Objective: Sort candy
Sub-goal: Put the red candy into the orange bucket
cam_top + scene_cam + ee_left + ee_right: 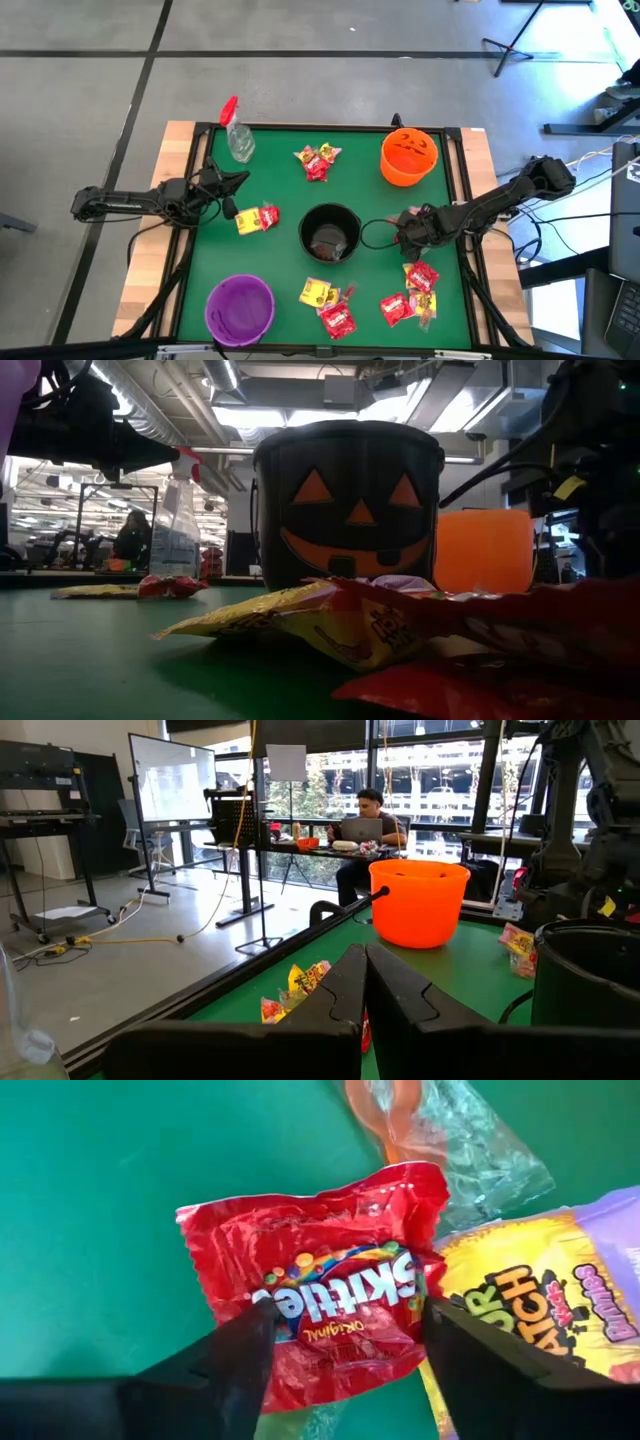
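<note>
On the green tabletop (200, 275), candy lies in small heaps around a black bucket (330, 232). The right end effector (345, 1345), fingers apart, hovers astride a red packet (330, 1295) near the right edge; next it must lower and close. The left end effector (365, 985) waits shut by the left edge.

Three bowls (409, 156), one spray bottle (238, 135)

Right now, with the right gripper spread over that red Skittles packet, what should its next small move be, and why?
Probably lower and close. The right gripper is open, its fingers straddling the red Skittles packet, which lies flat on the green table and is not yet gripped. A yellow packet lies close beside it, so a centred pinch seems wise. The left gripper waits shut.
</note>
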`<action>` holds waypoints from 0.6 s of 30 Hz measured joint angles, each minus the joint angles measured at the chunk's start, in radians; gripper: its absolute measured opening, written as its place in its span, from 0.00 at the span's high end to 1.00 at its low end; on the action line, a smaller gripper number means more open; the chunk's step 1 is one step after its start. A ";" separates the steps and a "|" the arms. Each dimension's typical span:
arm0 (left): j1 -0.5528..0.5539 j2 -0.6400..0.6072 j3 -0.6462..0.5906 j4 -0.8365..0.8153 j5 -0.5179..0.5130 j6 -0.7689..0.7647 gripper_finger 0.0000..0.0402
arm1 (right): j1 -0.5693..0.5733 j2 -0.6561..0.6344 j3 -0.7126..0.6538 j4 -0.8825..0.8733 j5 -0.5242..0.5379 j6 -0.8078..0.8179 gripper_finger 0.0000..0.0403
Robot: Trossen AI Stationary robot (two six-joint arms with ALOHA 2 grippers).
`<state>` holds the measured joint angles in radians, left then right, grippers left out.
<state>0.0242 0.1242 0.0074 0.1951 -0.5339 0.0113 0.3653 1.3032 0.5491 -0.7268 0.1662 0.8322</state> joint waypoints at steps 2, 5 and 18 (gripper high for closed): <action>0.000 0.000 0.000 0.000 0.000 0.000 1.00 | 0.000 -0.007 0.000 0.000 -0.001 0.000 0.46; 0.000 0.000 0.000 0.000 0.000 0.000 1.00 | 0.000 -0.008 0.002 -0.005 -0.001 0.000 0.56; 0.000 0.000 0.000 0.000 0.000 0.000 1.00 | 0.001 -0.038 0.070 -0.089 -0.001 0.000 0.81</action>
<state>0.0241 0.1238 0.0074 0.1950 -0.5339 0.0114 0.3660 1.2650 0.6196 -0.8156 0.1651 0.8322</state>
